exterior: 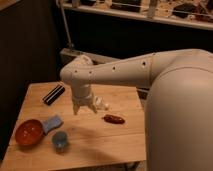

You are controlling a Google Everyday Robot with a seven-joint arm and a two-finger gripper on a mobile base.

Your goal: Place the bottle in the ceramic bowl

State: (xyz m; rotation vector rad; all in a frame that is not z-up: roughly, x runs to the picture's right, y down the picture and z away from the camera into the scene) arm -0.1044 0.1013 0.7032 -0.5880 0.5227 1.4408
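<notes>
The small whitish bottle [103, 105] shows just right of my gripper [84, 108], over the middle of the wooden table [100, 145]. I cannot tell whether the bottle rests on the table or is held. The gripper points down from the white arm, which reaches in from the right. The ceramic bowl [28, 132], glossy reddish-orange, sits near the table's front left corner, well left of and nearer than the gripper. Nothing shows inside it.
A light blue cloth [51, 123] lies against the bowl's right side. A small blue-grey cup [61, 140] stands in front of it. A black bar [53, 94] lies at the back left. A dark red lumpy item [114, 119] lies right of the gripper.
</notes>
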